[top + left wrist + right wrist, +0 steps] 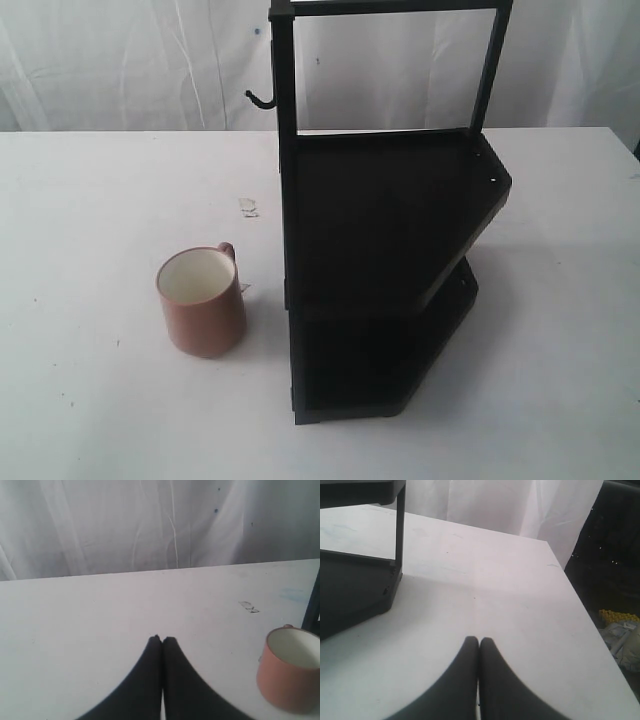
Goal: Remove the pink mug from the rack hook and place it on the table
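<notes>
No legible text anywhere; small mark [247, 207] on table [100, 180] unreadable.

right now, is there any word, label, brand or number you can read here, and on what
No readable text anywhere.
Pink mug: plain, no print on the side shown.
Black shelf frame: no label visible.
Small mark on the table: too blurred to tell if it is writing.

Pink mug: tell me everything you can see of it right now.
The pink mug is dusty pink outside and cream-white inside. It looks ceramic, and a loop handle partly shows behind its rim. It stands upright and empty on the white table, beside the black shelf rack but apart from it, off the hook. Only the table touches it.
</notes>
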